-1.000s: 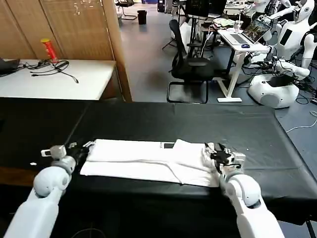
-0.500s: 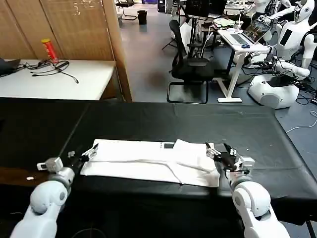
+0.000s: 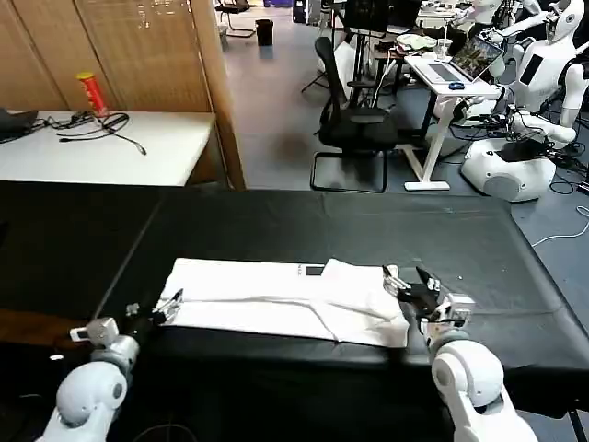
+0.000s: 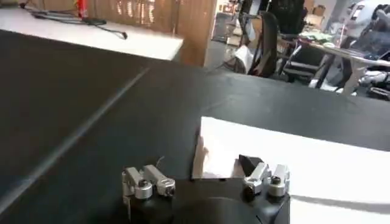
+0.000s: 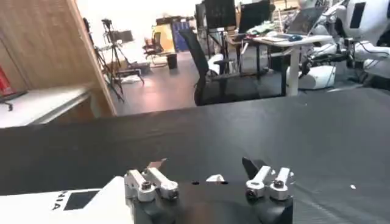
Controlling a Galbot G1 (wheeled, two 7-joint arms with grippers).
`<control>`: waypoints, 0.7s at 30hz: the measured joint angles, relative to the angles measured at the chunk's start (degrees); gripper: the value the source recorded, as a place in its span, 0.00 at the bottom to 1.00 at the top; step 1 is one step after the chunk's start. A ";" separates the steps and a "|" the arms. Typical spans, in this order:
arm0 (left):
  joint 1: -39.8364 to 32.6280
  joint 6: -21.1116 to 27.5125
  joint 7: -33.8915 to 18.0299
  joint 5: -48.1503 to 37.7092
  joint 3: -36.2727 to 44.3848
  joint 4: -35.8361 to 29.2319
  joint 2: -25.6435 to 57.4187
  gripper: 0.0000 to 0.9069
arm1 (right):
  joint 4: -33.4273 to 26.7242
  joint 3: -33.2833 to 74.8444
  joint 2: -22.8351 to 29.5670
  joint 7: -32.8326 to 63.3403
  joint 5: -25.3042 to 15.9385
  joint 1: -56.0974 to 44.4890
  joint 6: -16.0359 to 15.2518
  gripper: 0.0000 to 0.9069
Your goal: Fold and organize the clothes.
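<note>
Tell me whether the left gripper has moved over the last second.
Yes. The left gripper has pulled back toward the robot, from the T-shirt's far left corner to its near left corner.

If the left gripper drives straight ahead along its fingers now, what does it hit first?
Most likely the T-shirt: the left gripper, fingers open, sits at the shirt's near-left corner, aimed across it. Depth is unclear, so one finger may slide over bare black table covering first.

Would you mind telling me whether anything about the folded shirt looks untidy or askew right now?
The T-shirt is a long folded strip, but its end near the right gripper is rumpled, with a flap bunched up instead of lying flat.
</note>
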 joint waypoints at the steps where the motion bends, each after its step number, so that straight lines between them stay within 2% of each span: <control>1: -0.02 -0.06 0.01 0.20 0.03 0.09 -0.08 0.97 | -0.05 -0.01 0.00 0.00 -0.02 0.02 0.03 0.97; 4: -0.34 -0.12 0.01 0.48 0.15 0.36 -0.31 0.97 | -0.21 -0.08 0.01 -0.02 -0.13 0.12 0.07 0.97; 9: -1.03 -0.09 0.04 0.55 0.33 0.89 -0.31 0.85 | -0.42 -0.20 0.18 -0.10 -0.60 0.39 0.19 0.97; 10: -1.12 -0.07 0.04 0.55 0.34 0.95 -0.31 0.80 | -0.48 -0.20 0.21 -0.12 -0.77 0.45 0.24 0.97; 14: -1.02 -0.07 0.11 0.89 0.48 0.90 -0.32 0.71 | -0.67 -0.29 0.51 -0.25 -1.11 0.55 0.34 0.97; 16: -0.99 -0.01 0.20 1.40 0.67 0.81 -0.41 0.57 | -0.75 -0.38 0.68 -0.32 -1.28 0.56 0.39 0.97; 17: -1.02 0.04 0.20 1.58 0.73 0.81 -0.46 0.54 | -0.79 -0.41 0.74 -0.35 -1.40 0.56 0.42 0.97; 21: -1.07 0.00 0.50 3.24 1.08 0.93 -0.70 0.47 | -0.90 -0.48 0.93 -0.57 -1.80 0.59 0.51 0.97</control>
